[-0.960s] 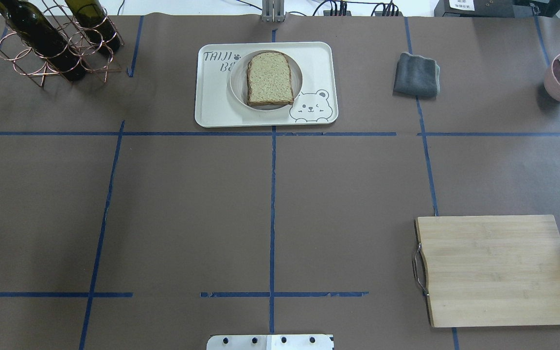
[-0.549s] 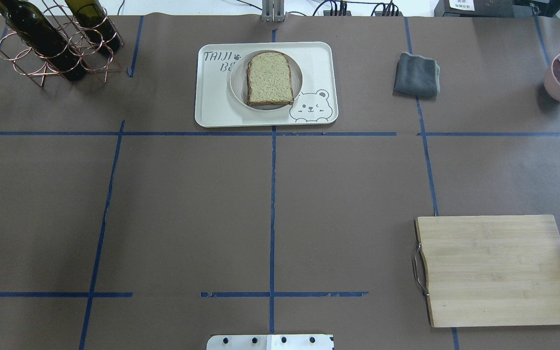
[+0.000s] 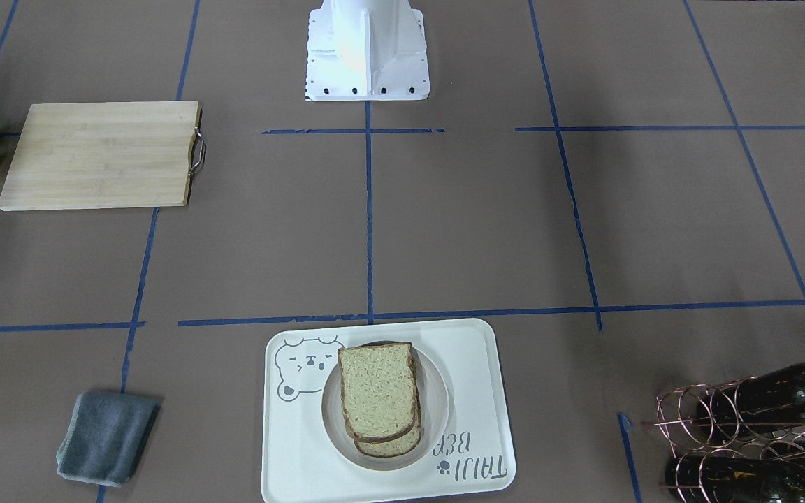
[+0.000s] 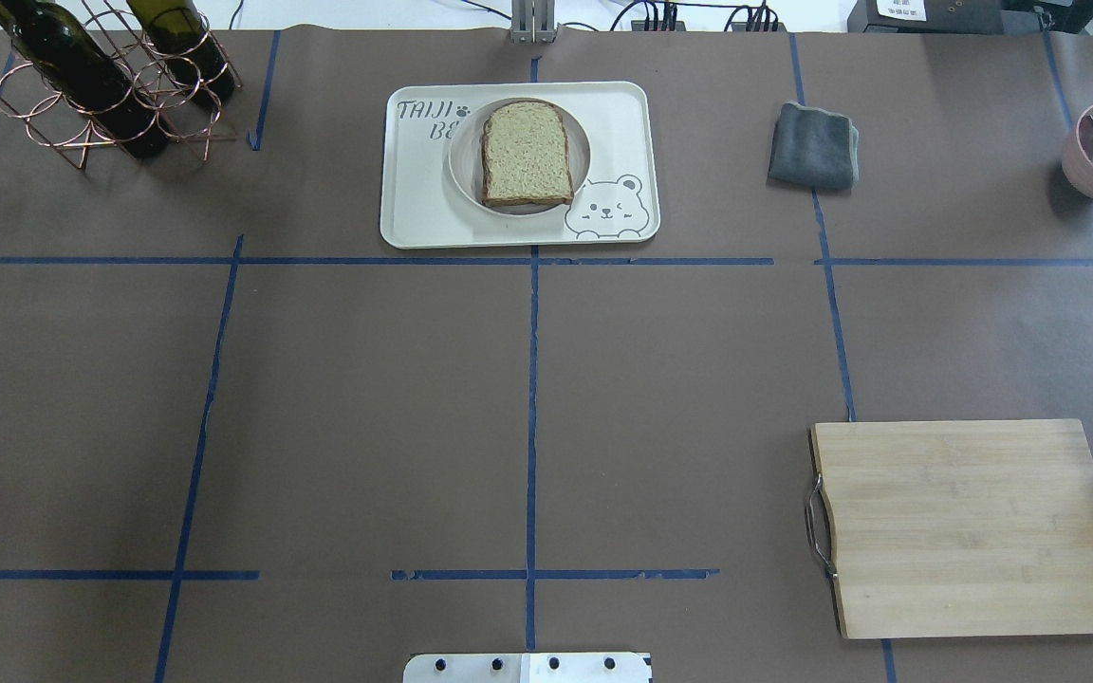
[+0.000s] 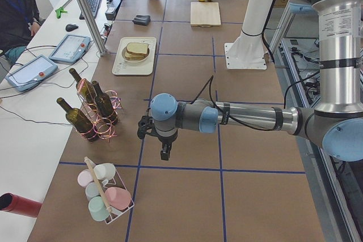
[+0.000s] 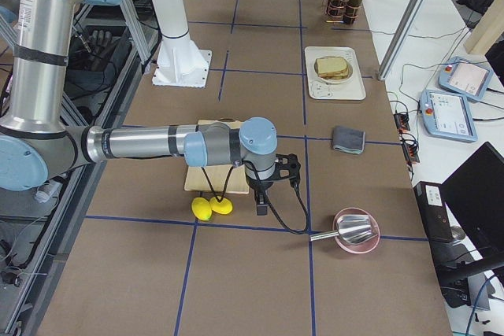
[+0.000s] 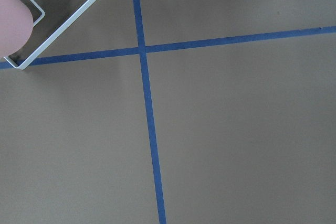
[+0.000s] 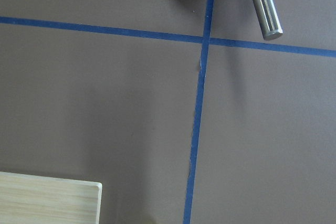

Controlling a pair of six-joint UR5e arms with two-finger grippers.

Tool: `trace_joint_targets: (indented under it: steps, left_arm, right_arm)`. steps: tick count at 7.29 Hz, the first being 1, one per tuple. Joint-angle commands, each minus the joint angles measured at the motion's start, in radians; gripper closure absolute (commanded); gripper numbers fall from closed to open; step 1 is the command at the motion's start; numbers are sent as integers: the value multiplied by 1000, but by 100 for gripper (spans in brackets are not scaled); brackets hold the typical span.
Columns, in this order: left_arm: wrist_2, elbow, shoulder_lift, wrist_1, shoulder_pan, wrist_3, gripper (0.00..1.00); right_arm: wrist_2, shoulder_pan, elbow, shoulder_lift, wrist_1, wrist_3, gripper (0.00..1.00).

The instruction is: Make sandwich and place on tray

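By my reading the job is essentially finished: the sandwich (image 4: 527, 152), two bread slices stacked, sits on the round dish (image 4: 464, 171) inside the tray (image 4: 418, 204), well apart from both claws. No egg shows between the slices, so I can't confirm the filling. The left gripper (image 5: 164, 152) hangs over bare table near the wine rack (image 5: 96, 111), with the tray farther off. The right gripper (image 6: 261, 208) hangs just beside the lemons (image 6: 211, 208), with the tray far off. Whether either claw is open or closed, I cannot tell.

Bright even light, soft shadows, sharp focus; white base (image 3: 367, 49) glares.
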Motion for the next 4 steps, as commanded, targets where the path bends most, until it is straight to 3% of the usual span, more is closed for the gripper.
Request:
trace_joint_targets:
  steps: [1,4]
  left_arm:
    - [0,-5,6,0,0,0,0]
    - [0,-13,6,0,0,0,0]
  right_arm:
    - [2,1,-10,-2,-1,3,0]
    - [5,1,-21,-4,-1,5,0]
